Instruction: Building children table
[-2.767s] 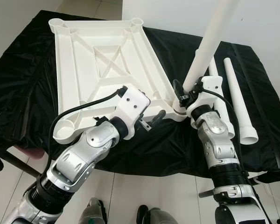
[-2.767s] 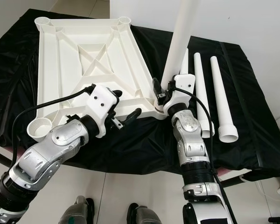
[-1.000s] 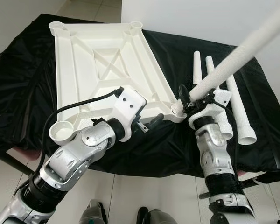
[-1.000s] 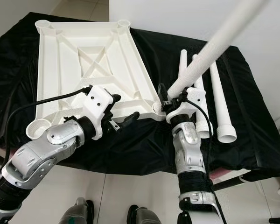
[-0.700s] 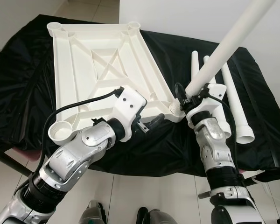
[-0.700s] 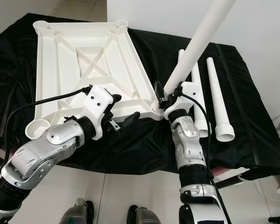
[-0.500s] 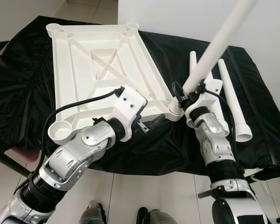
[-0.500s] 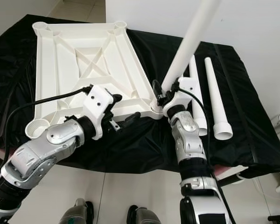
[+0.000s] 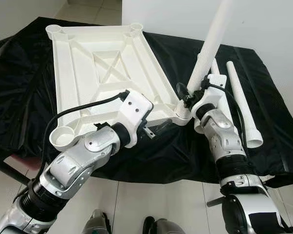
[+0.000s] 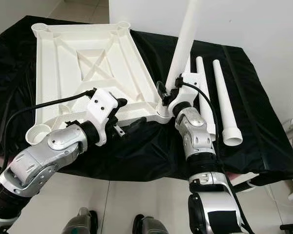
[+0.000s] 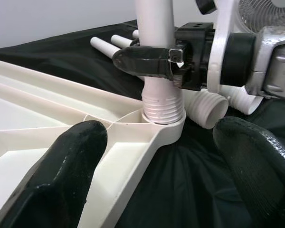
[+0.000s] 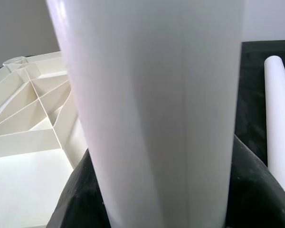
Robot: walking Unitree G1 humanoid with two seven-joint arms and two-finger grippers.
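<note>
1. Tabletop (image 9: 97,68) lies upside down on the black cloth (image 9: 19,87), same spot as before.
2. Left gripper (image 9: 158,127) hovers at its near edge, fingers spread, gripping nothing.
3. Right gripper (image 9: 189,95) is clamped on the leg (image 9: 210,46) at the near right socket (image 11: 164,124). The leg's almost upright now; a second ago it tilted hard right.
4. Spare legs (image 10: 219,97) lie on the right.
</note>
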